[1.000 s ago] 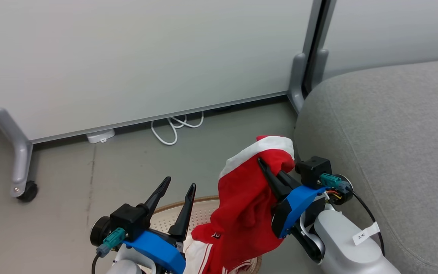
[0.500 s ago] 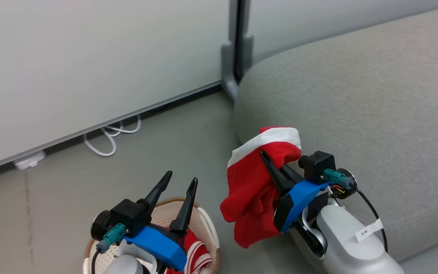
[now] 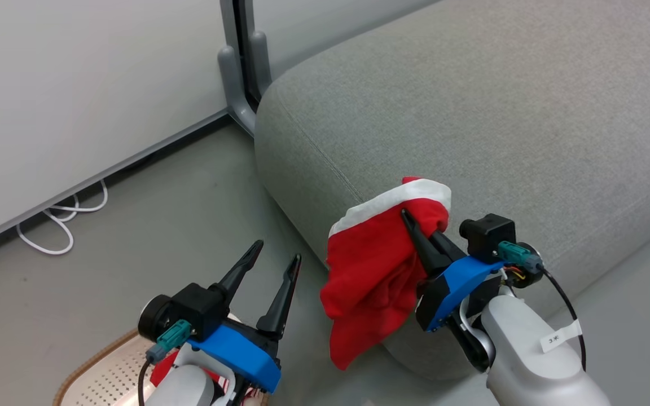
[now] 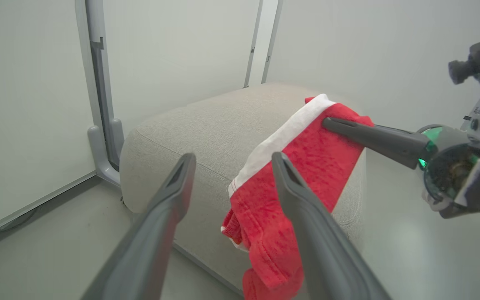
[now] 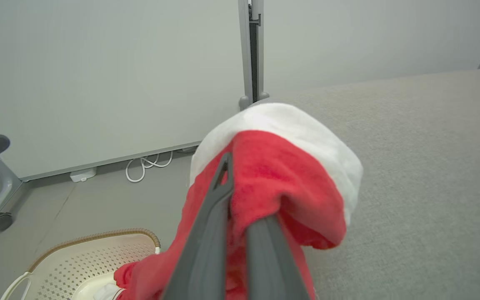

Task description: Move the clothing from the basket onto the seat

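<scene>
Garment (image 3: 370, 270) pinched tight in R pincer (image 3: 415, 223) by seat (image 3: 471, 113) edge; L pincer (image 3: 277, 251) wide open, empty, near basket (image 3: 93, 354).

White cable (image 3: 60, 210), grey partition post (image 3: 228, 34)

The basket (image 3: 95, 354) sits on the floor (image 3: 133, 248), left of the seat (image 3: 471, 113).

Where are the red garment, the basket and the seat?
red garment (image 3: 370, 270), head view, hanging red cloth.
basket (image 5: 98, 258), right wrist view, perforated inner wall.
seat (image 3: 471, 113), head view, bare top surface.
</scene>
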